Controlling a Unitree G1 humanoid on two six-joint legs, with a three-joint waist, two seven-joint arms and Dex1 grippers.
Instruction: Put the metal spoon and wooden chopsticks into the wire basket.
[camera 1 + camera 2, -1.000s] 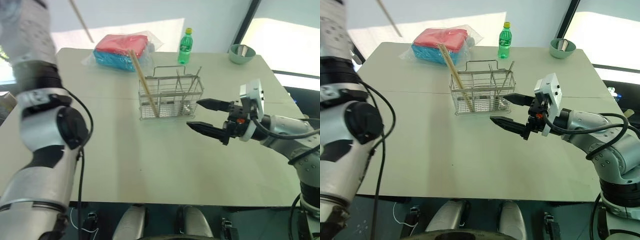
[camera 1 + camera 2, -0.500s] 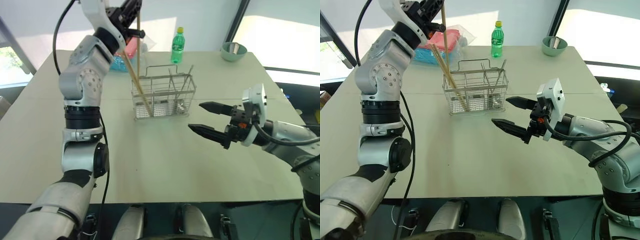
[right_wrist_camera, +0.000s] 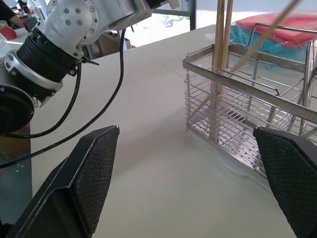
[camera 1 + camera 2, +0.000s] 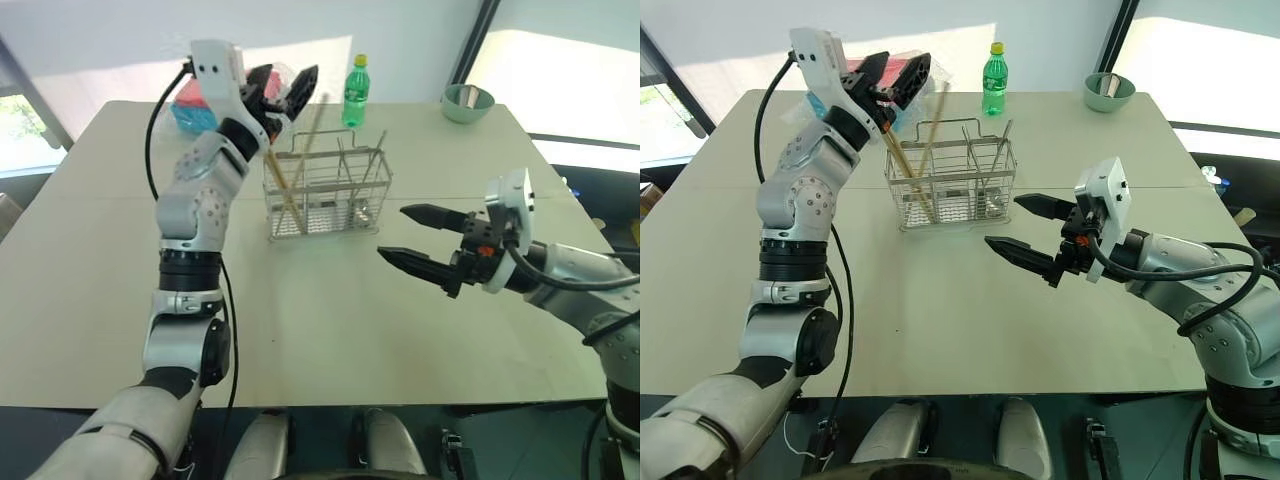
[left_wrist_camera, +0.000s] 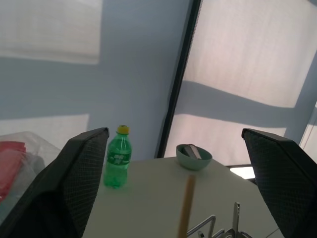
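Silver wire-grid basket (image 4: 328, 195), rectangular, with upright dividers, at mid-tabletop (image 4: 300, 330): holds pale, straight wooden chopsticks (image 4: 290, 180) leaning in its left compartments, and a slim shiny metal spoon (image 4: 377, 170) at its right end. Task judged essentially complete. Left claw (image 4: 283, 88), above the basket, fully spread, empty. Right claw (image 4: 418, 238), nearby, wide apart, empty.

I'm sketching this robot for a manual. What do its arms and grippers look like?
Both arms are silver-grey metal segments with black joints and loose black cables. The left gripper and right gripper each have two tapered black fingers with textured pads and a white block at the wrist.
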